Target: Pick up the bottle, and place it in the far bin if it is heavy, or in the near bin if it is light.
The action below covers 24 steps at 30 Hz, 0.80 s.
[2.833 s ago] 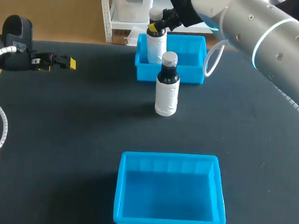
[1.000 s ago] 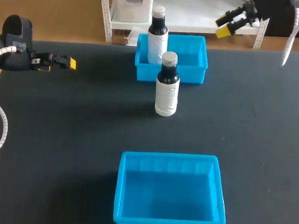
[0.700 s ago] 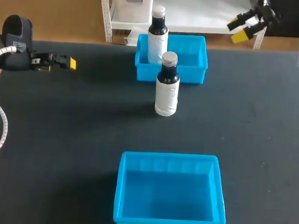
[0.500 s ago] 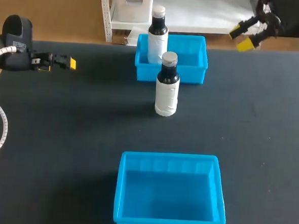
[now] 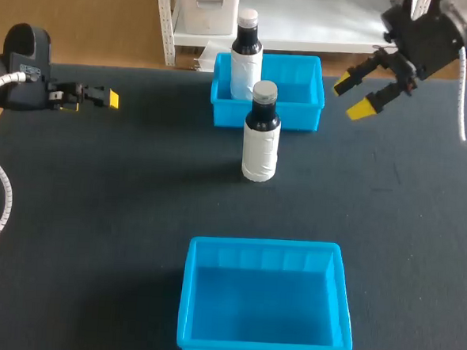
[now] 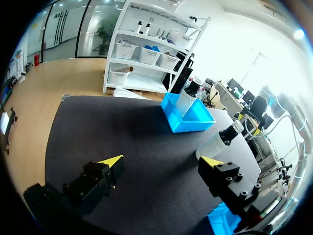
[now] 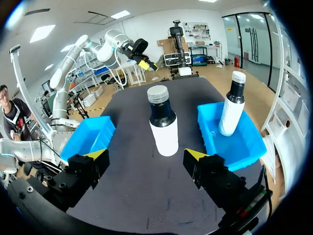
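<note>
**Two bottles upright, both grippers empty-handed**

One dark bottle [image 5: 261, 137] with a white label and grey cap stood upright on the black table [image 5: 96, 214], touched by nothing; everything else here is placed from it. Well off to its left, toward the table's far edge, hung the left gripper [image 5: 103, 99]. Its own wrist view showed the yellow-tipped fingers [image 6: 111, 162] spread wide with only tabletop between them, and the bottle [image 6: 221, 141] ahead and off to one side.

Just behind the bottle sat the far bin [image 5: 294, 118], bright blue, its front wall near the bottle but apart from it. A second bottle [image 5: 246, 53] of the same kind stood inside that bin, behind the first and slightly to its left, at the bin's left end. In front of the bottle, well apart and toward the table's near edge, lay the near bin [image 5: 266, 245], also blue.

To the bottle's right and somewhat behind it, beside the far bin's right end, hovered the right gripper [image 5: 352, 96], jaws released and gripping nothing. From the right wrist, the bottle [image 7: 163, 122] stood ahead of the parted fingers [image 7: 97, 155], in line with the gap between them yet clear of both. The far bin [image 7: 247, 147] and its second bottle [image 7: 231, 105] lay on one side of it and the near bin [image 7: 90, 134] on the other.
</note>
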{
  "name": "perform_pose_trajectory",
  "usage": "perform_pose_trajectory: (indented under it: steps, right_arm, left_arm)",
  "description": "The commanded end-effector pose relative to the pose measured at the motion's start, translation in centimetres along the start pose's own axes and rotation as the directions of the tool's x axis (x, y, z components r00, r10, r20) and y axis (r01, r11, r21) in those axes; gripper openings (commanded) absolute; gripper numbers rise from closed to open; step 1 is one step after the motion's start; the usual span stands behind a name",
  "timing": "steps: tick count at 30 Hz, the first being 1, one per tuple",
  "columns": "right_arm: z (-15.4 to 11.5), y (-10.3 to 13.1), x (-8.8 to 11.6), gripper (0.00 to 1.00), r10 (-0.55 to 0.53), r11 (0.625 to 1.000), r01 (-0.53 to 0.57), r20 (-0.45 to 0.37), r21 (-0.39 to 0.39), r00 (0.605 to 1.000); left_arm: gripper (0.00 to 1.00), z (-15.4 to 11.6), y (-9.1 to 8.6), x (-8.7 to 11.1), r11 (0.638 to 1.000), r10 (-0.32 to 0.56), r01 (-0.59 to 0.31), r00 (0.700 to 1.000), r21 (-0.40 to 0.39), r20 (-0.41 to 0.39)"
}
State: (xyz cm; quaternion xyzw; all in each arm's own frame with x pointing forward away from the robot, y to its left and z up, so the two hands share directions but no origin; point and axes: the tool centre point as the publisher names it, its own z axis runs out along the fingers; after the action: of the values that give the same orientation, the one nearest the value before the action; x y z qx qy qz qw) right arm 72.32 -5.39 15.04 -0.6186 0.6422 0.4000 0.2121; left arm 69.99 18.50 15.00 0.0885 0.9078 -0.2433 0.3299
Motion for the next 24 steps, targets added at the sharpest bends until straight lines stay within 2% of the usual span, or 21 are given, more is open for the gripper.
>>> perform_pose_trajectory:
  steps: [1,9,24]
  right_arm:
    - [2.2,0.0,-1.0,1.00,0.000,0.904,0.012,-0.028,0.427,1.000]
    - [4.7,-1.6,-2.2,1.00,-0.031,0.917,0.029,-0.003,0.398,1.000]
    - [8.7,-1.6,-4.4,1.00,-0.074,0.952,0.054,0.053,0.300,0.996]
  left_arm:
    - [1.00,0.0,0.0,0.0,1.000,0.000,0.000,1.000,0.000,0.000]
    - [1.00,0.0,0.0,0.0,1.000,0.000,0.000,1.000,0.000,0.000]
    - [1.00,0.0,0.0,0.0,1.000,0.000,0.000,1.000,0.000,0.000]
